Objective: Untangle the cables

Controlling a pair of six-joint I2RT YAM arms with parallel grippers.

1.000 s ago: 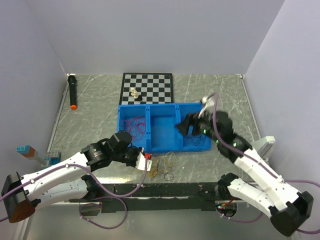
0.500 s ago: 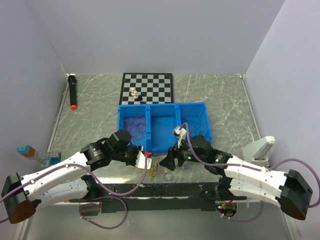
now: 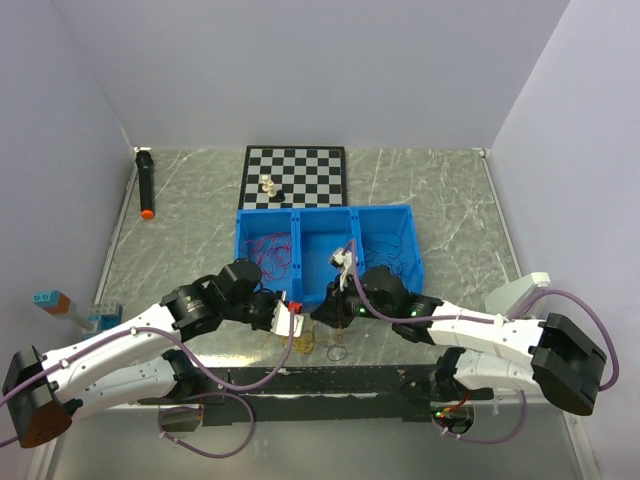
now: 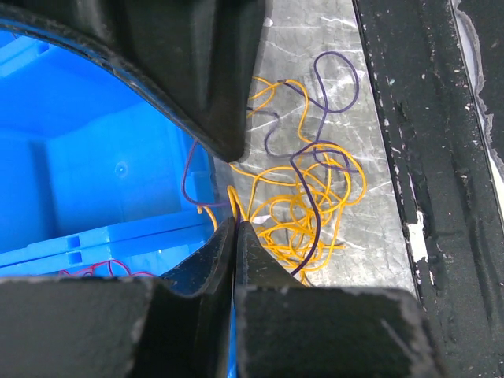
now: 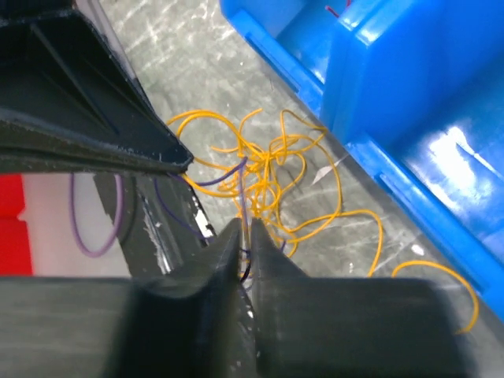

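Note:
The cables [image 3: 328, 342] are a loose tangle of thin orange and purple strands on the table, just in front of the blue bin [image 3: 300, 291]. My left gripper [image 3: 293, 318] sits at the tangle's left edge. In the left wrist view the left gripper [image 4: 235, 224] is shut on an orange and a purple strand, with the tangle [image 4: 311, 197] beyond. My right gripper [image 3: 322, 312] faces it from the right. In the right wrist view the right gripper [image 5: 248, 228] is shut on a purple strand of the tangle [image 5: 264, 169].
The bin holds red wires [image 3: 272, 252] in its left compartment and dark ones [image 3: 385, 255] in its right. Behind it lies a chessboard [image 3: 310, 165] with pieces [image 3: 268, 185]. A black marker [image 3: 146, 185] lies far left, toy blocks [image 3: 55, 302] at left, a white object [image 3: 520, 293] at right.
My right arm swung down from over the bin's right compartment to the tangle in front of the bin, and its jaws shut there. The left arm stayed put.

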